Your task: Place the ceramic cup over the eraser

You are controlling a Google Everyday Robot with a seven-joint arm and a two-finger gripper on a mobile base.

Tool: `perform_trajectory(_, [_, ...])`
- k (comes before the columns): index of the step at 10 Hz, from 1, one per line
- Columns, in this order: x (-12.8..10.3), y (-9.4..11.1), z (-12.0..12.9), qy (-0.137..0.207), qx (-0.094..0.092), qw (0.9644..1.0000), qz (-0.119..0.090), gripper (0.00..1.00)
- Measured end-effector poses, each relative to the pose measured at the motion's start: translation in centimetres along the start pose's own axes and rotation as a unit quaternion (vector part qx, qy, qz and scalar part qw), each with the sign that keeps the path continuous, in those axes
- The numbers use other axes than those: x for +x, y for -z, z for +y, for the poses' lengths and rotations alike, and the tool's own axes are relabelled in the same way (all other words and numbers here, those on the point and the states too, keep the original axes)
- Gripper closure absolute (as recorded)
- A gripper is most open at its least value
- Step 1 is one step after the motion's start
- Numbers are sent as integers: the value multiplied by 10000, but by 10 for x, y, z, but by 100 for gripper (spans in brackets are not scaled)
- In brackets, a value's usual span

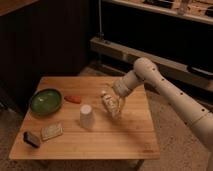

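Hard to call the gripper [111,104] wide or narrow, just a pale blur low over the wooden table [125,137], just right of the ceramic cup [86,116] standing mid-table. Arm [170,92] cut off at the right edge. Dark eraser [31,138] near the front-left corner. Dim room, dark panelled wall [50,40] behind.

- Left of frame: wide green bowl [45,100] on the wooden table [125,137] I am working over.
- Just right of it: small orange item [73,99].
- Lower left: flat tan packet [51,131].
- Mid-frame: the gripper [111,104] above the tabletop.
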Motion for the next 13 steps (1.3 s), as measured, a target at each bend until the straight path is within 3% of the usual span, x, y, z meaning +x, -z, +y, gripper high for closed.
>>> perform_trajectory(3, [4,-8,0,-156,13,9999,-30,2])
perform_trajectory(10, [6,-65,14,-650,39,9972,-365,2])
perform_trajectory(13, [21,-85,22,-1134,160,9895,-886,2])
